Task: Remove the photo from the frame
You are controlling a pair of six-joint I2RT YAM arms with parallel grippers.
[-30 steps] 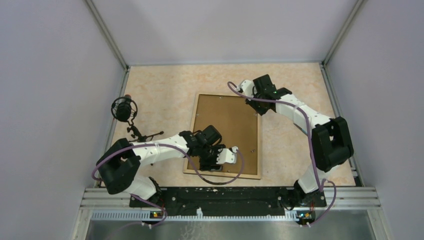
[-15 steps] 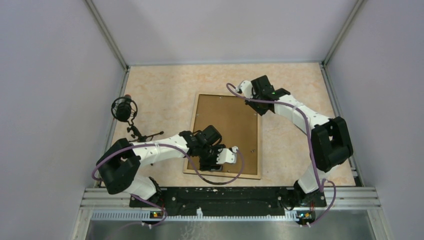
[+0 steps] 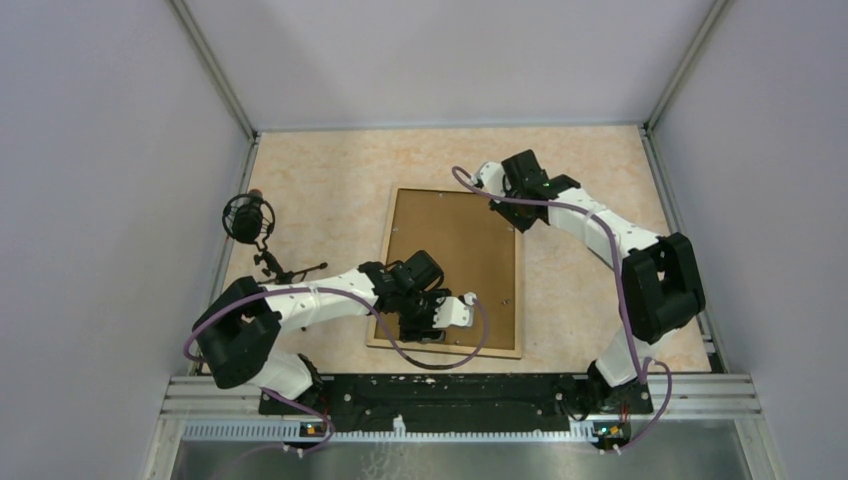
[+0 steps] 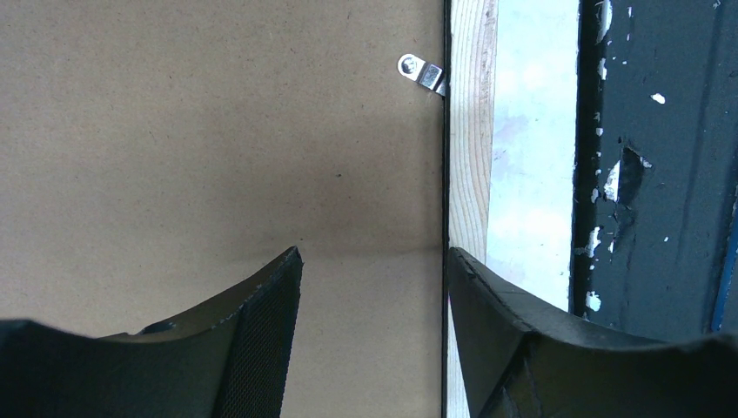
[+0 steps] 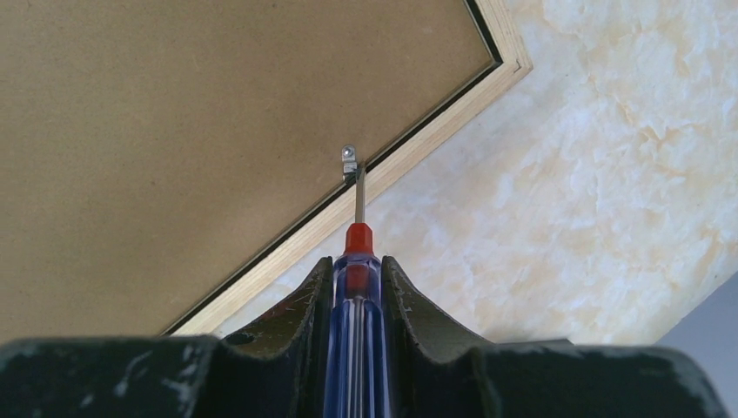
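Frame (image 5: 174, 131) against screwdriver (image 5: 358, 340) in right claw (image 5: 357, 261)

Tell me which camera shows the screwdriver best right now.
Right wrist: the screwdriver sits mid-picture, clamped in the right gripper's jaws, with its tip at a metal clip on the frame's edge. Top external hides it under the wrist, and left wrist shows none of it.
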